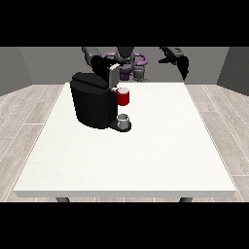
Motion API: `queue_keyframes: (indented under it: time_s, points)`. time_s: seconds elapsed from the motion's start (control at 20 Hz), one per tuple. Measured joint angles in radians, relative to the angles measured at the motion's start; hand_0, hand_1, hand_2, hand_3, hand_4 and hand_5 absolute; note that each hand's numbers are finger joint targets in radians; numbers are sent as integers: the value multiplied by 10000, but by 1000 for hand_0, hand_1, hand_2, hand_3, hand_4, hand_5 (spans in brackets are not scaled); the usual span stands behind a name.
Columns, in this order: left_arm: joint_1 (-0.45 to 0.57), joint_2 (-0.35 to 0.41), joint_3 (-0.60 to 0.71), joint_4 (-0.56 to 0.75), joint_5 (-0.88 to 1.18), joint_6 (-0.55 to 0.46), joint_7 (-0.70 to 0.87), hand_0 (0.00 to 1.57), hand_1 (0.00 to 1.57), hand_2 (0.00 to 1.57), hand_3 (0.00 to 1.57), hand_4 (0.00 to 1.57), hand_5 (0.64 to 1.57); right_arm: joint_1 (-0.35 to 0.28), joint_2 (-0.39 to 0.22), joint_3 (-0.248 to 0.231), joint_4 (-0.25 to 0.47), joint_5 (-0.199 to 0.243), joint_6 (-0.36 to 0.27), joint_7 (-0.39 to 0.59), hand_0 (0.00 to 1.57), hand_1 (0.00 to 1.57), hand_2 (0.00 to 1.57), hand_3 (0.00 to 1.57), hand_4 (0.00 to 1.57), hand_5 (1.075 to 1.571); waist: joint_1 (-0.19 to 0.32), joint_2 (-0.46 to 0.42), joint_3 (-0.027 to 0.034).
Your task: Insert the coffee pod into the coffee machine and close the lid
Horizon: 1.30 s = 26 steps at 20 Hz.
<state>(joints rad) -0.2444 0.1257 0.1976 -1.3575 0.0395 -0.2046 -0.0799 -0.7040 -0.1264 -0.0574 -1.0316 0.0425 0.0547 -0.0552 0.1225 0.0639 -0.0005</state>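
A black coffee machine [91,103] stands on the left half of the white table [160,146]. Its grey lid [114,74] is tilted up above the red pod holder [123,97]. A pale patch shows on the holder's top; whether that is the pod I cannot tell. Below the holder, a small grey cup [124,120] sits on the machine's base. The hand at the view's left [102,64] is right behind the raised lid, partly hidden by it. The hand at the view's right [183,66] hangs in the air past the table's far right corner, fingers straight and pointing down, holding nothing.
The robot's torso [127,61] stands behind the table's far edge. A wooden floor surrounds the table. The machine is the only thing standing on the tabletop.
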Motion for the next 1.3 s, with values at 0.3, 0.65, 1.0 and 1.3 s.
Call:
queue_keyframes:
  time_s: [0.3, 0.65, 1.0, 1.3]
  points:
    - [-191, 10, -24, 171, 125, 31, -65, 0, 0, 0, 0, 0, 1571, -567, 84, 335, 155, 518, -61, 88, 0, 0, 0, 0, 149, 1571, 52, 82, 2]
    - [-406, -65, -277, 92, 13, 135, -413, 0, 0, 0, 0, 165, 1571, -1126, 301, 473, 374, 929, -252, 140, 0, 0, 0, 0, 125, 1571, 110, 99, 4]
    - [34, -497, -634, 44, -117, 316, -915, 0, 0, 0, 0, 192, 1571, -576, 931, 781, 31, 777, -51, -450, 0, 0, 0, 0, 352, 1571, -115, -394, 3]
    - [648, -555, -567, 362, -131, 430, -1068, 0, 0, 0, 0, 192, 1571, 1374, 1185, 1685, -899, -481, -8, -989, 0, 0, 0, 0, 157, 1571, -650, -1286, 4]
